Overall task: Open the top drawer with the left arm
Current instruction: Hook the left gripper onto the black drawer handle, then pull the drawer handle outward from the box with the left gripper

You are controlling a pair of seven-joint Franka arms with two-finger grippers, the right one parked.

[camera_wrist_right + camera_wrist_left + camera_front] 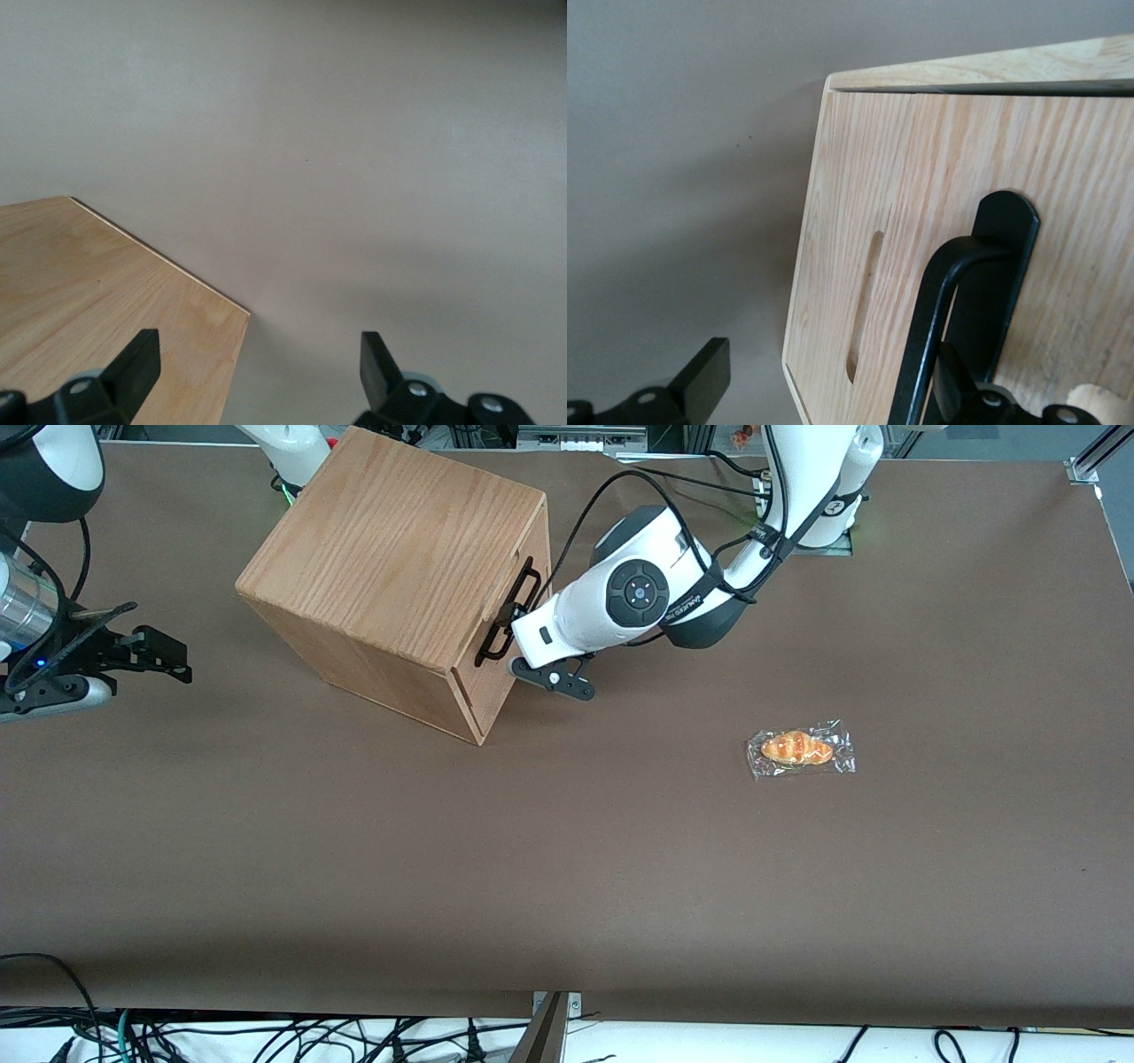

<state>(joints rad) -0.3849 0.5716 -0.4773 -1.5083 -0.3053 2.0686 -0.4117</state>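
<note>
The oak cabinet is seen standing on the brown table, turned at an angle, toward the parked arm's end. On its front face the top drawer is set, and it looks flush with the cabinet: no gap is opened yet, as far as can be judged. The black bar handle runs along that front, and right at it the left arm is stretched low, its gripper brought up against the bar.

In the left wrist view the handle is caught between the fingers, one finger standing clear out over the table and the other pressed close by the bar's mount. The jaws are spread wide, straddling the bar; nothing is clamped yet. A narrow slot is cut in the drawer front just beside the handle.

So the approach is judged done; the closing on the bar and the whole pull outward are judged still to come.

Farther toward the working arm's end, a wrapped pastry lies on the table, well apart from the cabinet and nearer the front camera.

As for writing: a line of lettering is printed on the arm's black band near the grey button disc, but it cannot be read. No label is made out on the wrapper or the cabinet.
</note>
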